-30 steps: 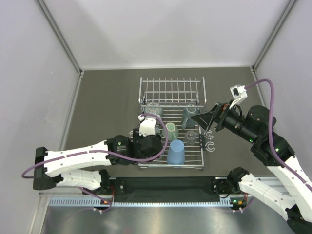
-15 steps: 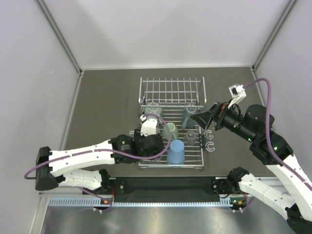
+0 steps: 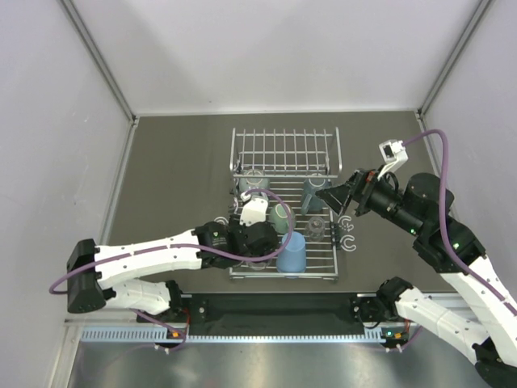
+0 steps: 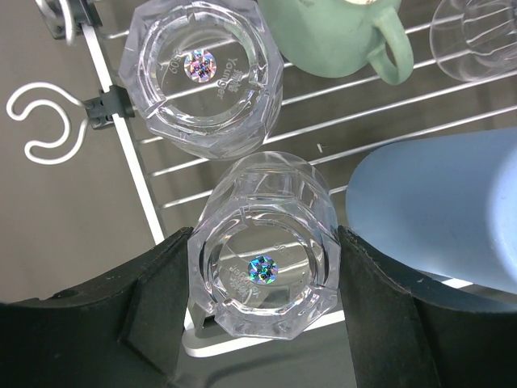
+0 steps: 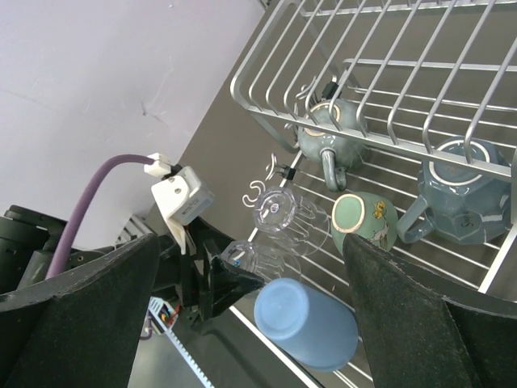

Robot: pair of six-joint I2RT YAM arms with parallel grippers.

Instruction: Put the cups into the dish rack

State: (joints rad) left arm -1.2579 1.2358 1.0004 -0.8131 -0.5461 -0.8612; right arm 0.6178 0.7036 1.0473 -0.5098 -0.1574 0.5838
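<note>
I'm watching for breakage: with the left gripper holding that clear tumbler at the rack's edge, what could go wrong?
The held clear tumbler in the left gripper is very close to the second clear tumbler and the light-blue tumbler; a nudge could knock them. It also appears to be near the edge of the dish rack at its corner, so it might tip off if released too far out.

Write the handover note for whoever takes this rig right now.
Left gripper: closed on a clear tumbler at the near left corner of the dish rack.
Right gripper: open, empty, by the rack's right side.
In the rack: mint-green mug, light-blue tumbler, two grey-blue mugs, two more clear tumblers.
Done: every other cup in view is racked.
Left: set the held tumbler down, release, back both arms off.
</note>
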